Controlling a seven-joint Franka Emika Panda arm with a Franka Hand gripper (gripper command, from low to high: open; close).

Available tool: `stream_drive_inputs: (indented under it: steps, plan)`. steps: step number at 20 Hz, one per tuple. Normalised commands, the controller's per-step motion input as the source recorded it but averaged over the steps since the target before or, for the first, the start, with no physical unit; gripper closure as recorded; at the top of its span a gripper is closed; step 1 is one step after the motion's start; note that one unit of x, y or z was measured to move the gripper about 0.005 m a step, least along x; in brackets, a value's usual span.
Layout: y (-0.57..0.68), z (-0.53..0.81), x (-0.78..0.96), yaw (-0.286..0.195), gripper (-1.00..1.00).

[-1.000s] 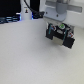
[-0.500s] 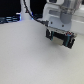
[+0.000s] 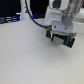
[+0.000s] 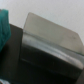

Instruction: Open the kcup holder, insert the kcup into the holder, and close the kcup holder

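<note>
Hanging low over the pale counter (image 3: 25, 55), the gripper (image 3: 60, 40) shows dark jaws, too blurred to tell whether spread or pressed together. The wrist view shows a grey boxy block (image 4: 50, 42), perhaps the kcup holder, with a teal object (image 4: 5, 27) just beside it.

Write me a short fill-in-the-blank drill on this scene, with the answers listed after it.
1. In the exterior view, the gripper hangs over a plain ____ tabletop.
2. The cable that runs to the arm is ____ in colour.
3. In the wrist view, a boxy grey block fills most of the frame, with a ____ object at the picture's edge.

Missing words: white; black; teal
</note>
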Motion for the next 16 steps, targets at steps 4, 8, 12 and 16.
stream_drive_inputs:
  steps: [4, 8, 12, 16]
  plan:
    - [0.33, -0.07, -0.43, 0.162, -1.00]
    - [0.55, -0.01, -0.38, 0.099, -1.00]
    - [0.62, 0.00, -0.37, 0.087, -1.00]
    - [0.65, 0.00, -0.42, 0.070, -1.00]
